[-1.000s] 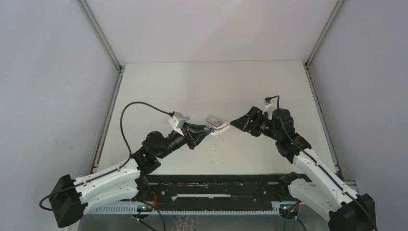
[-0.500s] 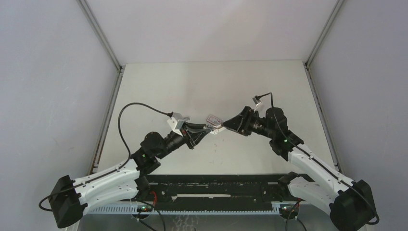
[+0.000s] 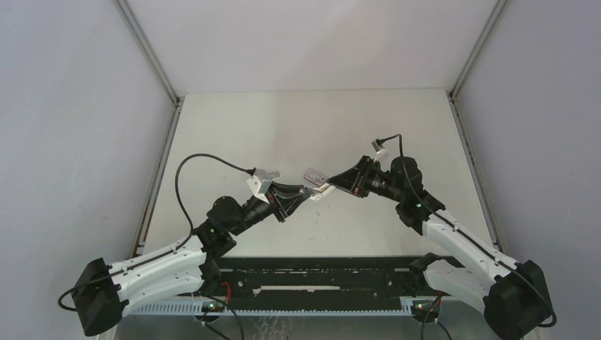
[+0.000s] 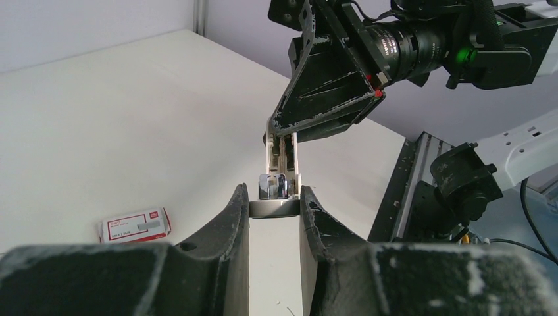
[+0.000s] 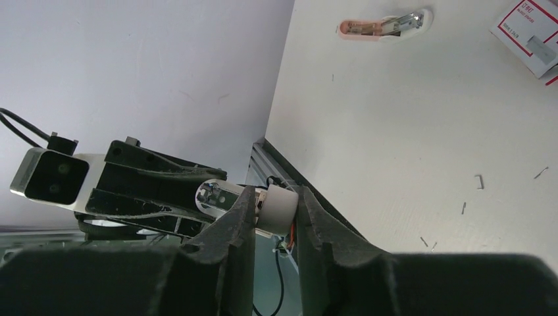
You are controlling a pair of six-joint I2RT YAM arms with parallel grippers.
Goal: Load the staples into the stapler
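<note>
The stapler [image 4: 281, 186], white with a chrome and grey near end, hangs above the table between both arms. My left gripper [image 4: 275, 199] is shut on its grey near end. My right gripper [image 5: 275, 197] is shut on its white rounded far end [image 5: 278, 209]. From above, the left gripper [image 3: 305, 193] and right gripper [image 3: 334, 184] meet at the stapler [image 3: 322, 189]. The staples [image 4: 134, 225], a small pink-red box with a white label, lie flat on the table, also seen as the staples [image 3: 315, 175] and the staples [image 5: 532, 34].
A tiny pink-and-white clip-like thing [image 5: 385, 26] lies on the table near the box. Several loose staple bits [image 5: 479, 182] are scattered on the white surface. The table's rail edge [image 4: 406, 176] runs close on the right.
My right gripper moved left to the stapler and closed on its white end. The left gripper kept its hold and barely moved.
</note>
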